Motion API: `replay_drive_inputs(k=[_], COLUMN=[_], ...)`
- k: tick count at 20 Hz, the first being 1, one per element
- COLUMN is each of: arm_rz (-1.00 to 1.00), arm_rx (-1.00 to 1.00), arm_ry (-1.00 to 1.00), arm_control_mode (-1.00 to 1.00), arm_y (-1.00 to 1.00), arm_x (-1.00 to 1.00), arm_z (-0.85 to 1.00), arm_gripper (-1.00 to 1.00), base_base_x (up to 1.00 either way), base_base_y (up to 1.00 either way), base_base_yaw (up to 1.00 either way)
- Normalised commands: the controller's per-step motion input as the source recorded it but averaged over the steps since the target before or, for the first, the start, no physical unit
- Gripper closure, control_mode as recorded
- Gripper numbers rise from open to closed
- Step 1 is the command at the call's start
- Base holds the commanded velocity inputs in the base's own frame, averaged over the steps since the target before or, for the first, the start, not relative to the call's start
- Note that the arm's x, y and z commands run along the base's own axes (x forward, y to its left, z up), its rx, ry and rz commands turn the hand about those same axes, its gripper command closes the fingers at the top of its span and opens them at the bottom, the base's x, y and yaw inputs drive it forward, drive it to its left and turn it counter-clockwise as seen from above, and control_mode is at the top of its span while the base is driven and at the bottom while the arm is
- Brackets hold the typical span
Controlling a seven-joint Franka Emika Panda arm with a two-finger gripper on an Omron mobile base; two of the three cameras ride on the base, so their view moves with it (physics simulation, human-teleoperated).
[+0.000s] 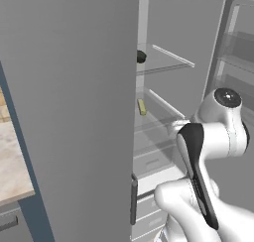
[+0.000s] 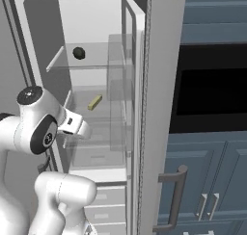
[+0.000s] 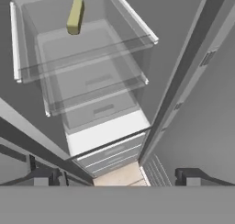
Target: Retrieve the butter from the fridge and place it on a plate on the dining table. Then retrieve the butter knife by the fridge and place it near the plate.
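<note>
Small dark object (image 2: 79,53) on upper shelf too small to identify; fridge (image 1: 74,112) door cropped.

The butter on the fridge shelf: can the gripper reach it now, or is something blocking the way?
Probably yes. The fridge door stands open, the butter lies alone on a clear shelf, and the open gripper faces it with nothing between.

Three close views into the open fridge (image 1: 74,112)

The fridge is seen from behind the arm on the left, past the edge of its closed left door, and from behind on the right, beside the blue cabinets (image 2: 212,181). Both views are aimed forward and down at the same glass shelves (image 2: 91,113) and the butter (image 1: 142,106). From the hand, those shelves and the butter are viewed steeply from above, close in.
</note>
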Motion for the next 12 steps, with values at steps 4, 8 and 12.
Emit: replay_drive_inputs(k=[4, 8, 12], arm_rz=[0.0, 0.02, 0.03], arm_rx=[0.0, 0.0, 0.0], arm_ry=[-0.13, -0.21, -0.18], arm_control_mode=[-1.0, -1.0, -1.0], arm_y=[0.02, 0.05, 0.04], arm_x=[0.18, 0.25, 0.38], arm_z=[0.12, 0.0, 0.01], arm_gripper=[-1.0, -1.0, -1.0], base_base_x=[0.0, 0.0, 0.0], base_base_y=[0.0, 0.0, 0.0], base_base_yaw=[0.0, 0.0, 0.0])
